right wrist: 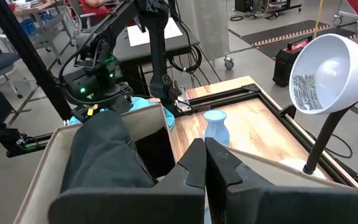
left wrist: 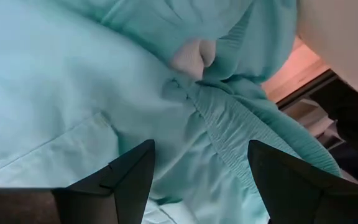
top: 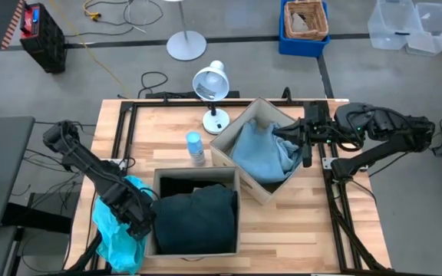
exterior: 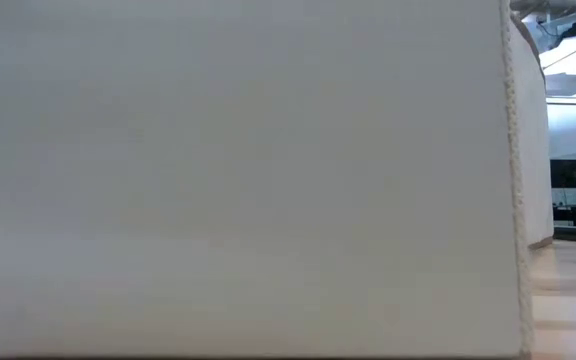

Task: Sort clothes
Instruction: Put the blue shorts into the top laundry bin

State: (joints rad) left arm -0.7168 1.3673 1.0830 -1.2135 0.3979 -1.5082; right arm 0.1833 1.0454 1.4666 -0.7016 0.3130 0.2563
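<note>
The turquoise garment [top: 116, 234] lies bunched at the table's near left corner, partly over the edge, and fills the left wrist view [left wrist: 104, 74]. My left gripper [top: 142, 222] is open just over it [left wrist: 201, 152], beside the near beige box [top: 198, 172]. That box holds the dark green garment [top: 199, 221] on top of the black one [top: 184, 186]. The pale blue garment [top: 263, 153] lies in the tilted far box [top: 265, 193]. My right gripper [top: 281, 132] is shut [right wrist: 205, 155] above that box's right side. My left gripper's open fingers [left wrist: 126, 177] stand on either side of a gathered seam [left wrist: 219, 124] of the turquoise garment, coming from above. I cannot tell whether they touch the cloth. My right gripper's shut fingers are over the pale blue garment, and I cannot tell whether they touch it.
A white desk lamp [top: 212, 83] and a small blue bottle [top: 196, 147] stand on the table behind the boxes. A beige box wall [exterior: 238, 180] fills the low view. Bare wood [top: 305, 230] shows at the near right.
</note>
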